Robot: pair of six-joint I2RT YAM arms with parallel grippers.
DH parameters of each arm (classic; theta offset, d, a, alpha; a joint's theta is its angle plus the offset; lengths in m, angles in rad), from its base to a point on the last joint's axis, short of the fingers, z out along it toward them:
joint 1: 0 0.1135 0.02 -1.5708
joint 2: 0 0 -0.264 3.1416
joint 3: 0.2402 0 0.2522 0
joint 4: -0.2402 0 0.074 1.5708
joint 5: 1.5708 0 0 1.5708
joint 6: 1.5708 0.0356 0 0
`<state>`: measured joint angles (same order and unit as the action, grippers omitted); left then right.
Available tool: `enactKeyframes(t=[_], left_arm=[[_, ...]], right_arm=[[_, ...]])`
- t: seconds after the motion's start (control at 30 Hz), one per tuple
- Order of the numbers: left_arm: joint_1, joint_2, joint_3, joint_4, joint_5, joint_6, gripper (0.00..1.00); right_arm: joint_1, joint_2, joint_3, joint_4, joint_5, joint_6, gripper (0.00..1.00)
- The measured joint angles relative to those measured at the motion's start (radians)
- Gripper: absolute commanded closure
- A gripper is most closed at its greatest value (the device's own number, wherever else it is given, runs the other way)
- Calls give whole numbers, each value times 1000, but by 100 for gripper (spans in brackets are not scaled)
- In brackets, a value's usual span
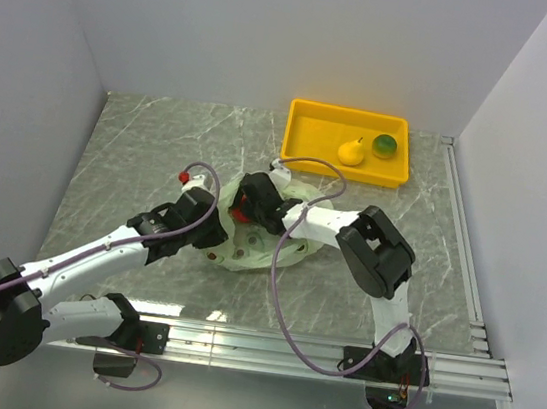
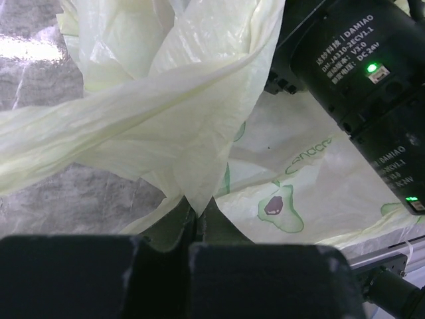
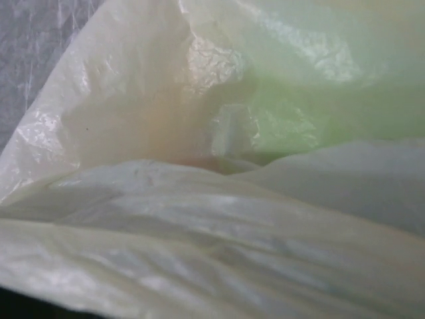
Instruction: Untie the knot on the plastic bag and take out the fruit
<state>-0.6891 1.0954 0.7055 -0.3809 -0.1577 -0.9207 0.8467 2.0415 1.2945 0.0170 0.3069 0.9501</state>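
Observation:
The pale green plastic bag point(image 1: 256, 258) lies crumpled at the table's middle, and it fills the left wrist view point(image 2: 166, 119) and the right wrist view point(image 3: 199, 219). My left gripper point(image 1: 214, 241) is at the bag's left side, shut on a fold of its film point(image 2: 196, 211). My right gripper point(image 1: 252, 202) is pushed into the bag's top; film hides its fingers. A red piece point(image 1: 240, 214) shows in the bag beside it. A green shape point(image 3: 312, 113) shows through the film. I cannot make out the knot. A yellow pear point(image 1: 351, 152) and a green citrus point(image 1: 384, 145) lie in the tray.
The yellow tray point(image 1: 305, 153) stands at the back right, just beyond the bag. A small red piece point(image 1: 184, 177) sits on my left gripper's mount, left of the bag. The right arm's black motor housing point(image 2: 352, 60) hangs close over the bag. White walls enclose the table.

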Motion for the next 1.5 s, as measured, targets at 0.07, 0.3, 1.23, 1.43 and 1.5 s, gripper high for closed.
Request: enactKeyframes(t=[0.07,0.3,1.23,1.43,1.5], left_arm=[[0,-1,0,-4,0,0,99],[-2,-19,0,-10,-10,-1,99],[40,36,35,-3,-135,96,99],[40,6,33,-3,-118,85,99],[40,4,33,-3,-107,85,100]], right_arm=[[0,8,10,-2,3,5,34],[0,-16,-32,33,-3,-36,87],[-294,-713,-180,10,-553,-582,100],[-530,-496,43,26,-544,-531,100],[-600,-390,105,34,-528,-494,98]])
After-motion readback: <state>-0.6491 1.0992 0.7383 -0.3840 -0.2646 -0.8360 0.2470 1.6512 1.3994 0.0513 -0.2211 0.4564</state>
